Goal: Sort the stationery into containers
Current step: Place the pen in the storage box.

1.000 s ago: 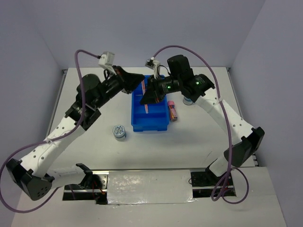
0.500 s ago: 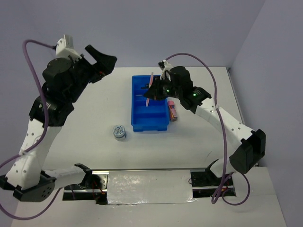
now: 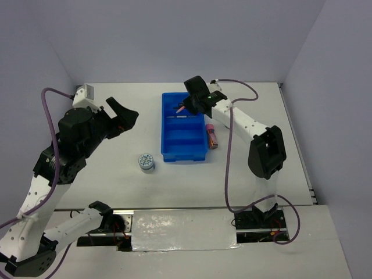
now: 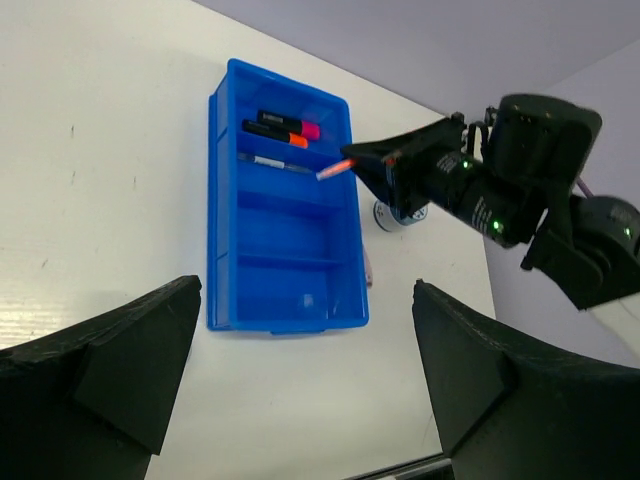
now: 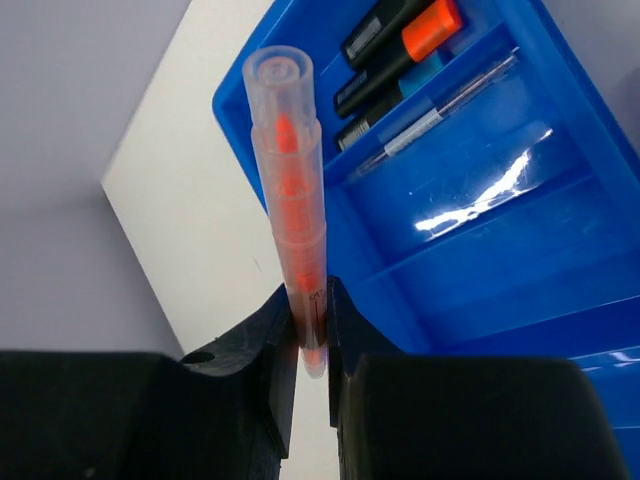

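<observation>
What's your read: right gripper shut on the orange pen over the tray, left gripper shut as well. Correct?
No. The left gripper is open, its fingers wide apart with nothing between them; the left wrist view shows it. The rest stands: the right gripper is shut on the orange pen over the tray.

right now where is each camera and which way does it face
Top external: above, behind the bases, looking down; left arm and right arm show.
Left wrist: raised at left, facing the blue tray past the open left gripper.
Right wrist: over the tray, along the orange pen the right gripper clamps.
Both wrist views share the tray's markers.
</observation>
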